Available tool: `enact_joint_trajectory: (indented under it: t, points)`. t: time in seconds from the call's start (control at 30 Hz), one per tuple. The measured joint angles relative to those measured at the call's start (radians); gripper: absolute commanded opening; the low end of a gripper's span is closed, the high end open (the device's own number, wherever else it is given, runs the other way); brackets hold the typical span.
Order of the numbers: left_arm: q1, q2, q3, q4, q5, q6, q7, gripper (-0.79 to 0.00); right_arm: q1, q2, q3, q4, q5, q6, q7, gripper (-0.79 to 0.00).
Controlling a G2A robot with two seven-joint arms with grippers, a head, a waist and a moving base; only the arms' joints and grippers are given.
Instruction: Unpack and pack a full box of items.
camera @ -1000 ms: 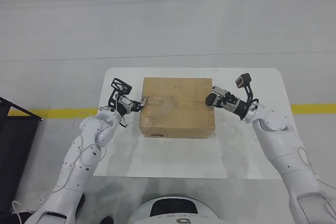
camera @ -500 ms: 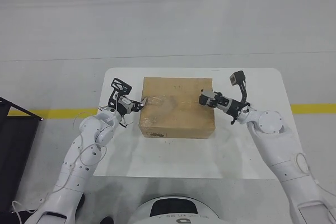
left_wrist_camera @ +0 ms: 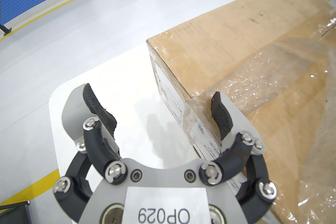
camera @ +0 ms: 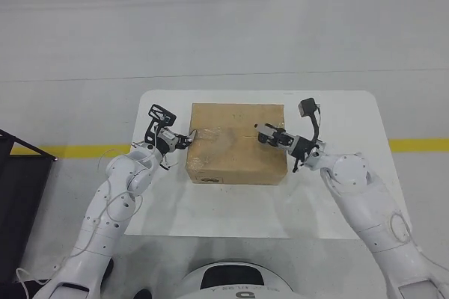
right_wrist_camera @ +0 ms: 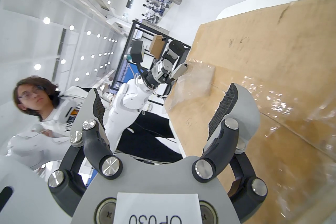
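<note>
On the table (camera: 344, 209), taking the robot's side as 6 o'clock: the box (camera: 237, 143) sits mid-width, toward 12. Its flaps are shut, so the contents are hidden. Clear tape (camera: 224, 137) runs 9-to-3 across the top along the seam, wrinkled and shiny; in the left wrist view it covers the corner and its edges are hard to trace. That view cuts the box off past the seam.

Writing: white printed labels (left_wrist_camera: 170, 93) on the box's 9 o'clock side, under the tape, print too small to read. Faint pen scribbles on the top flap, illegible. Dark mark on the 6 o'clock side in the top view, can't make it out.

Left gripper (camera: 188, 137) is at the box's 9 o'clock edge, at top-corner height. Jaws are spread wide and grip nothing: one finger (left_wrist_camera: 220, 114) lies over the taped top edge, the other hangs out over bare table. Can't tell if the finger actually touches the tape.

Right gripper (camera: 263, 134) is over the box top, just toward 3 from centre, on the seam line. Jaws are also apart, nothing between them; contact with the lid can't be judged.
</note>
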Motion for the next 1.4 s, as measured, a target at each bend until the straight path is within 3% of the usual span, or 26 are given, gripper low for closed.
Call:
enact_joint_trajectory:
  t: [0.13, 0.3, 0.5, 0.83, 1.17, 1.4]
  points:
    - [0.000, 0.000, 0.000, 0.000, 0.000, 0.000, 0.000, 0.000, -0.062, 0.006, -0.018, -0.142, -0.347, 0.009, -0.081, 0.000]
    - [0.000, 0.000, 0.000, 0.000, 0.000, 0.000, 0.000, 0.000, -0.088, -0.007, -0.121, -0.232, -0.788, 0.245, -0.151, 0.000]
    - [0.000, 0.000, 0.000, 0.000, 0.000, 0.000, 0.000, 0.000, -0.068, -0.035, -0.253, -0.220, -1.122, 0.518, -0.170, 0.000]
    - [0.000, 0.000, 0.000, 0.000, 0.000, 0.000, 0.000, 0.000, -0.027, -0.082, -0.370, -0.174, -1.356, 0.742, -0.179, 0.000]
    - [0.000, 0.000, 0.000, 0.000, 0.000, 0.000, 0.000, 0.000, -0.037, -0.122, -0.402, -0.130, -1.381, 0.826, -0.351, 0.000]
    - [0.000, 0.000, 0.000, 0.000, 0.000, 0.000, 0.000, 0.000, 0.010, -0.171, -0.421, -0.044, -1.406, 1.030, -0.398, 0.000]
